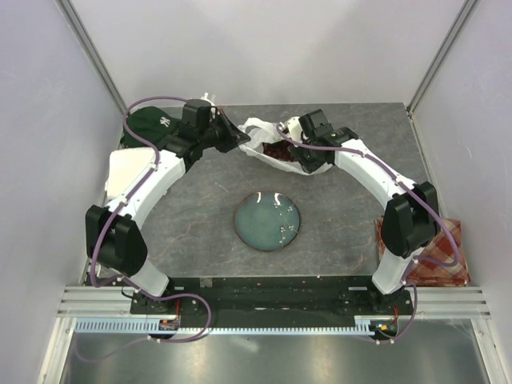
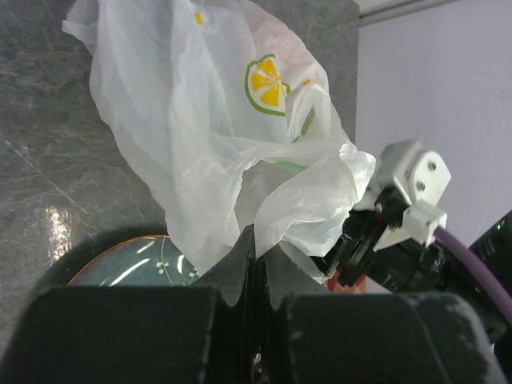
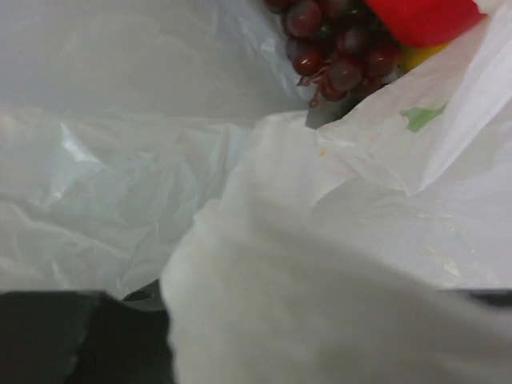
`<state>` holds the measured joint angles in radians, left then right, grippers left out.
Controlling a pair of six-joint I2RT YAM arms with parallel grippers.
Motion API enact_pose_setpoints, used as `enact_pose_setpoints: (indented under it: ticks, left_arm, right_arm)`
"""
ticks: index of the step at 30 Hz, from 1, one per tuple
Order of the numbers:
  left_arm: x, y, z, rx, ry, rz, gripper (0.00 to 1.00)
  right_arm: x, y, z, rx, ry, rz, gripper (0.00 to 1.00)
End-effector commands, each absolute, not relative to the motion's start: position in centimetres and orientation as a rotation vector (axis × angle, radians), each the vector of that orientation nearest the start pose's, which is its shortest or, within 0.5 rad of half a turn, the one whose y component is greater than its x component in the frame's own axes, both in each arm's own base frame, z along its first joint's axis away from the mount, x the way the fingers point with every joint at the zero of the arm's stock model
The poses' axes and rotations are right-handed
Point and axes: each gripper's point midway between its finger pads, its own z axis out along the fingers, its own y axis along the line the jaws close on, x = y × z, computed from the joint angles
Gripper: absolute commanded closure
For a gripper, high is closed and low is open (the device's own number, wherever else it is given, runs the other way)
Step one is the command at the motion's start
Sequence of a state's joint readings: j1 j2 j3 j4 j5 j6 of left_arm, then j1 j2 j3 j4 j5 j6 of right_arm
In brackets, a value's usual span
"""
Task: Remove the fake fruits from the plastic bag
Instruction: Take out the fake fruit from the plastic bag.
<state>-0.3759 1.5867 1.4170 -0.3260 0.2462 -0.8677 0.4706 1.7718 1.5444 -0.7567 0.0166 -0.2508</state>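
Note:
The white plastic bag (image 1: 264, 130) lies at the back middle of the table, held up between my two grippers. My left gripper (image 1: 237, 138) is shut on a fold of the bag's edge; in the left wrist view (image 2: 256, 240) the film (image 2: 216, 120) rises from the closed jaws. My right gripper (image 1: 298, 157) is at the bag's right edge. In the right wrist view the bag (image 3: 320, 264) covers the jaws, so their state is hidden. Inside the bag show a dark red grape bunch (image 3: 332, 44), a red apple (image 3: 424, 16) and a yellow piece (image 3: 416, 56). The grapes also show from above (image 1: 280, 150).
A round teal-grey plate (image 1: 268, 221) sits in the middle of the table, also in the left wrist view (image 2: 136, 264). A dark green cap (image 1: 152, 124) lies at the back left. A red checked cloth (image 1: 436, 252) lies at the right edge.

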Motion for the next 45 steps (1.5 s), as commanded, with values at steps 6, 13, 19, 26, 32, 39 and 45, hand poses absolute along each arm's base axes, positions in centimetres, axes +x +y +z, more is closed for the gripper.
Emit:
enact_pose_setpoints:
  ticks: [6,13,19,26,32,39,45]
  left_arm:
    - [40.9,-24.6,24.7,-0.341,2.185,-1.019,0.98]
    - [42.1,-23.3,21.1,-0.469,2.261,-0.918,0.98]
    - [43.3,-23.9,19.6,-0.443,2.288,-0.914,0.98]
    - [43.2,-23.9,18.2,-0.397,2.307,-0.895,0.99]
    - [43.7,-23.8,18.9,-0.366,2.282,-0.877,0.98]
    - [44.2,-23.5,19.4,-0.358,2.263,-0.858,0.99]
    - [44.6,-23.1,19.2,-0.352,2.257,-0.847,0.99]
  right_arm:
    - [45.9,20.8,15.2,-0.812,2.32,0.085,0.39]
    - [48.6,19.7,12.4,-0.632,2.367,0.011,0.22]
    - [51.8,18.1,12.8,-0.433,2.345,-0.048,0.02]
    - [54.6,18.6,11.9,-0.394,2.305,-0.071,0.02]
    - [54.9,18.9,7.9,-0.466,2.356,-0.081,0.1]
    - [54.9,17.3,8.7,-0.493,2.333,-0.119,0.7]
    - [53.5,16.7,16.1,-0.477,2.235,0.017,0.93]
